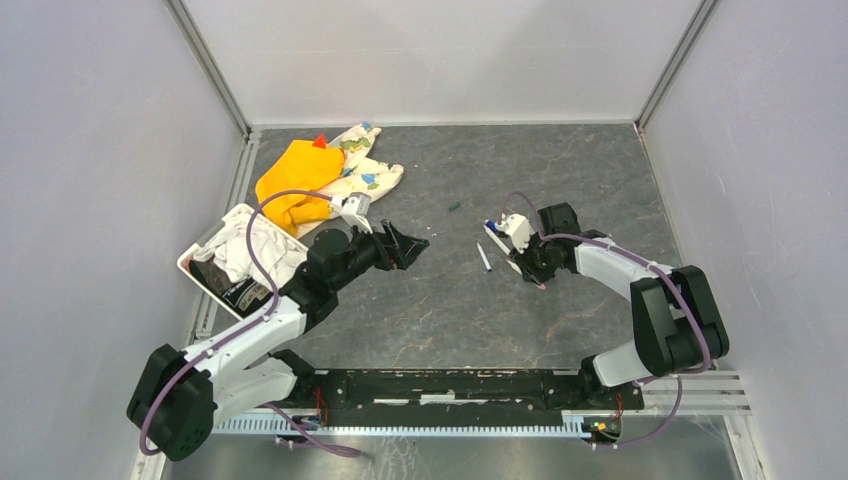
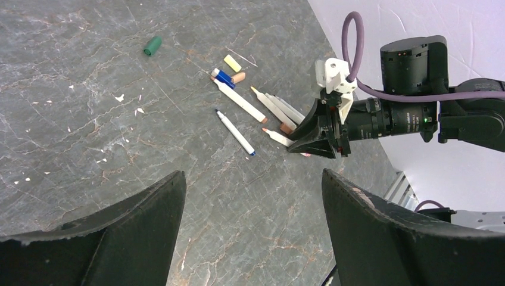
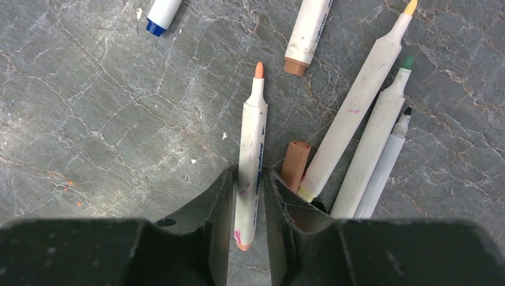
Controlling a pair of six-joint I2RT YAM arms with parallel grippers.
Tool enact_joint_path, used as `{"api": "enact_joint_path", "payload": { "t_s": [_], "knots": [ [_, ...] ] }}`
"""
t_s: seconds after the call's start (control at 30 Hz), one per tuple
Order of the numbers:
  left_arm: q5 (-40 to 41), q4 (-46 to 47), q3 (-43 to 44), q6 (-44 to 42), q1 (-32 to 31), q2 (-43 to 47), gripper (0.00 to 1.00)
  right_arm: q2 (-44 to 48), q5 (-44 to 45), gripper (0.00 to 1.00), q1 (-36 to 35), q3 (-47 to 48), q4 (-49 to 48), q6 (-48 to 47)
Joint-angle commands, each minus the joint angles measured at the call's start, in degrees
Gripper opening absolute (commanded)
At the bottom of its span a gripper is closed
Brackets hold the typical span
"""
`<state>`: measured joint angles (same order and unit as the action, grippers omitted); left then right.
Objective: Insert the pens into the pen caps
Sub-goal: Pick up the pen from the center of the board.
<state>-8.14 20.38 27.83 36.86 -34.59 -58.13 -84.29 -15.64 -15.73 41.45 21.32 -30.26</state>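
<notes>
Orange-tipped pen [image 3: 253,137] lies between fingers of right end effector [image 3: 249,176].

the left pincer [image 2: 253,179] holds its dark fingers [image 2: 137,226] wide apart in the foreground, nothing between them. beyond, on the grey surface [image 2: 89,119], white pens [image 2: 241,102] lie clustered, the right pincer [image 2: 302,148] low at their edge; a green cap [image 2: 152,45] lies well apart.

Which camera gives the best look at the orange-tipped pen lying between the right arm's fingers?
The right wrist view: the orange-tipped pen fills the middle, tip and barrel sharp, between the fingers. The left wrist view shows it small, partly behind those fingers. From the top it is too small to pick out.
</notes>
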Motion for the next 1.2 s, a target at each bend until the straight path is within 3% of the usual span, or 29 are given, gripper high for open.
{"api": "enact_joint_path", "payload": {
  "t_s": [0.0, 0.27, 0.57, 0.83, 1.07, 1.17],
  "knots": [
    [-0.93, 3.46, -0.79, 2.26, -0.39, 0.24, 0.88, -2.23, 2.98, 0.3, -0.59, 0.56, -0.75, -0.84],
    [-0.65, 4.8, -1.53, 3.25, -0.87, -2.42, 0.88, -2.53, 2.41, 0.25, -0.76, 0.82, -0.23, -1.03],
    [0.85, 4.97, -2.12, 3.04, -1.61, -5.99, 0.88, -2.25, 0.23, 0.11, -0.75, 1.26, 0.52, -1.12],
    [2.56, 4.9, -1.42, 4.26, -2.51, -14.38, 0.83, 0.2, -2.47, 0.0, -0.27, 1.18, -0.23, -0.68],
    [5.44, 3.15, 1.43, 3.85, -5.45, -20.4, 0.75, 3.25, -10.15, 0.0, 2.93, 1.09, 0.12, -1.26],
    [4.48, 7.11, 1.26, 4.47, -6.66, -21.37, 0.75, 4.84, -14.1, 0.0, 4.18, 0.91, 0.29, -1.79]
  ]
}}
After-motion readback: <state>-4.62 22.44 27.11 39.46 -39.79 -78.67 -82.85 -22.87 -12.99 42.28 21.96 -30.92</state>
